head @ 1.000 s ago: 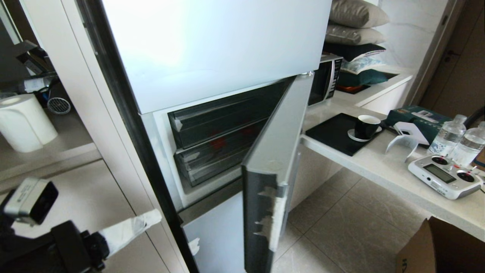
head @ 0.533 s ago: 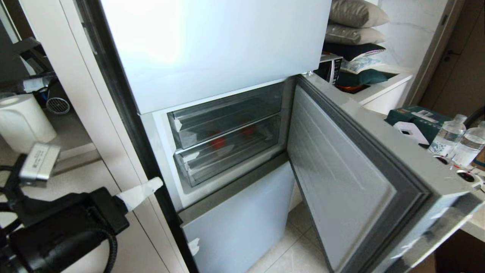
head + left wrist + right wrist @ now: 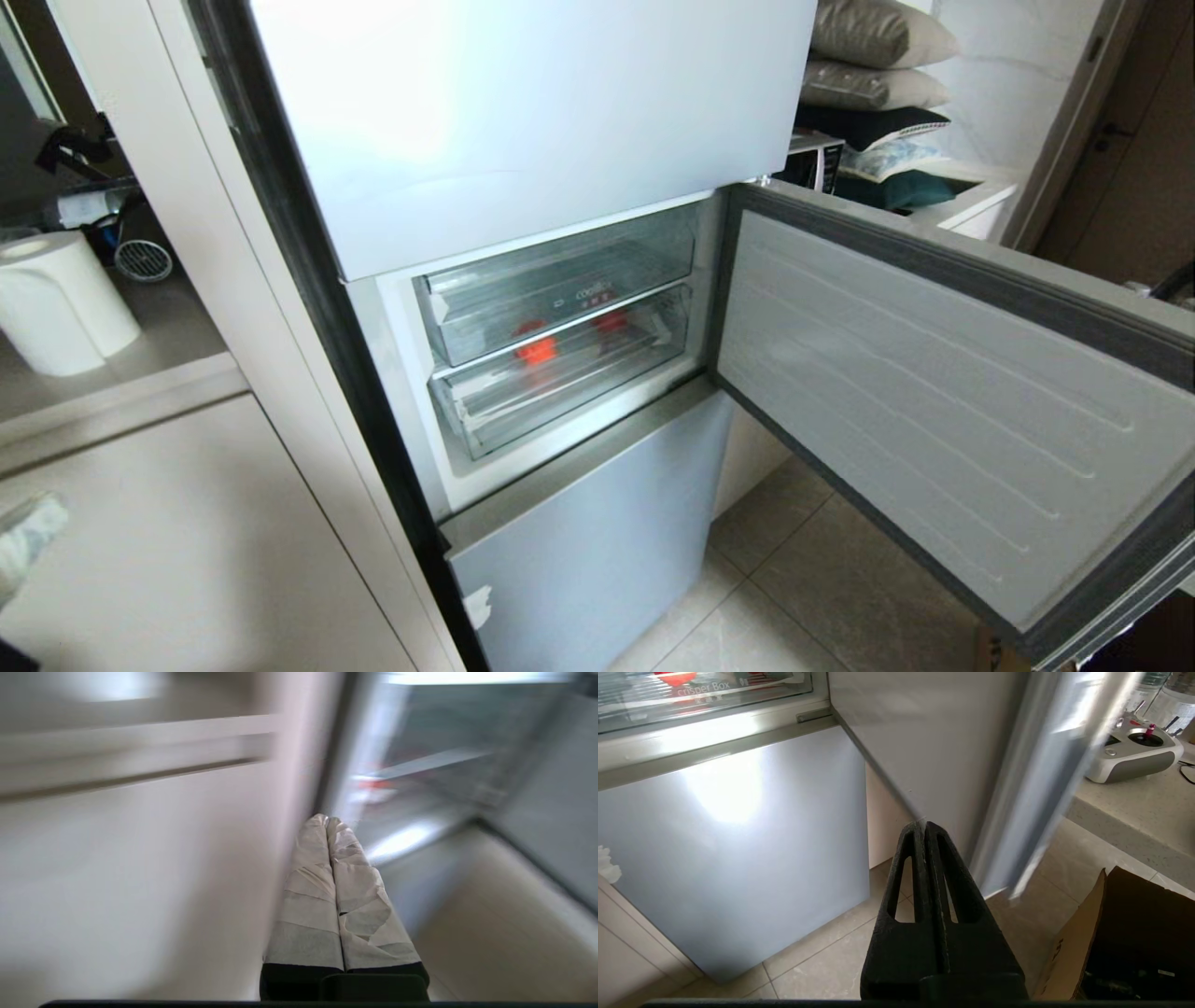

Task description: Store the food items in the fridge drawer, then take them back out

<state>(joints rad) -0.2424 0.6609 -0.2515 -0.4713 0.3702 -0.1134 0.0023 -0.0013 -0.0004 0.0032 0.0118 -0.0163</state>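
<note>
The left hand [image 3: 327,822] sits nearest, at about 8 o'clock in the head view, where only a blurred white-taped tip shows at the frame edge. Its own wrist view shows the two taped fingers [image 3: 308,891] pressed together along their length, clenched on nothing, pointing toward the fridge [image 3: 523,121] past the black side edge [image 3: 317,299].

The right hand [image 3: 926,825] hangs low in front of the fridge's bottom door panel [image 3: 733,849], out of the head view. Its black fingers [image 3: 901,933] meet flush at the tip, clenched and empty. Below it lies the tiled floor [image 3: 831,966]; at 4 o'clock in that view stands an open cardboard box [image 3: 1078,942], and at 2 o'clock a grey remote controller [image 3: 1129,756] rests on the worktop [image 3: 1134,812].

The middle door [image 3: 943,411] stands swung wide to 3 o'clock, its ribbed pale inner lining facing the camera and a dark gasket framing it.

Inside the opened compartment, near the centre of the head view, two clear drawers sit one above the other, both pushed in. The fridge drawer [image 3: 560,392] is the lower one. A red food item [image 3: 536,350] shows through the clear plastic at the line where the two drawers meet, and a second red patch [image 3: 611,323] lies further right and deeper in; which drawer holds each cannot be told for certain. White tape scraps mark the drawers' left corners.

Farther off, at 10 o'clock, a white paper roll [image 3: 56,299] stands on a side shelf. At 1 o'clock, stacked cushions [image 3: 878,56] rest behind the door.
</note>
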